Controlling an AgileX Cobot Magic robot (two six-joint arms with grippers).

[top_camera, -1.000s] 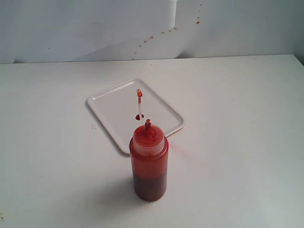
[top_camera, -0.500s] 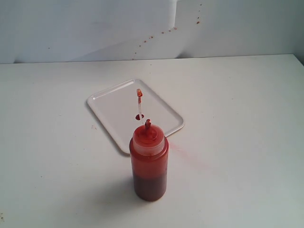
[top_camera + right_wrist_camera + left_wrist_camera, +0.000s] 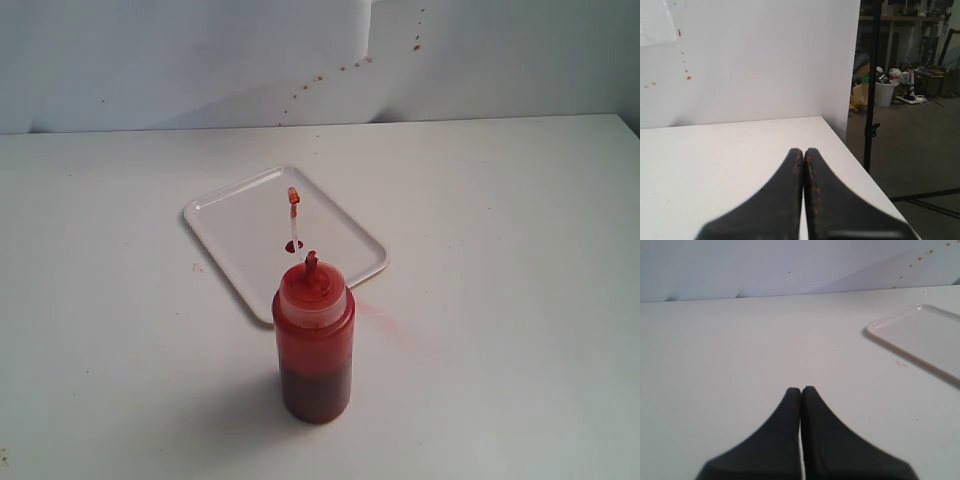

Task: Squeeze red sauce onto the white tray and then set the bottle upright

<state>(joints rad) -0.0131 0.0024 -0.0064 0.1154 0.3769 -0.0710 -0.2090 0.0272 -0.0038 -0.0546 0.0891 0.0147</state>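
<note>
The bottle [image 3: 314, 345] is seen upright on the table [image 3: 500, 250] in the exterior view, at 6 o'clock from the white tray [image 3: 235, 220] and just beside its near edge, with its base on the table and not on the tray. Dark red sauce fills its lower part, and the plastic above is tinted a lighter red. The nozzle [image 3: 311, 262] is uncovered, and the small cap [image 3: 294, 196] is held up on its thin strap at 12 o'clock from the nozzle. A small blob of red sauce [image 3: 293, 246] lies on the tray, near its middle. A faint pink smear [image 3: 375, 315] is marked on the table at 4 o'clock from the tray's middle, just outside the rim. Red specks [image 3: 340, 68] are scattered on the white wall at 12 to 1 o'clock from the tray. In the left wrist view the left fingers [image 3: 780, 440] are pressed together with nothing between them, above bare table, and a corner of the tray [image 3: 930, 335] is seen well apart from them. In the right wrist view the right fingers [image 3: 780, 200] are likewise closed tight on nothing, near the table's edge.
</note>
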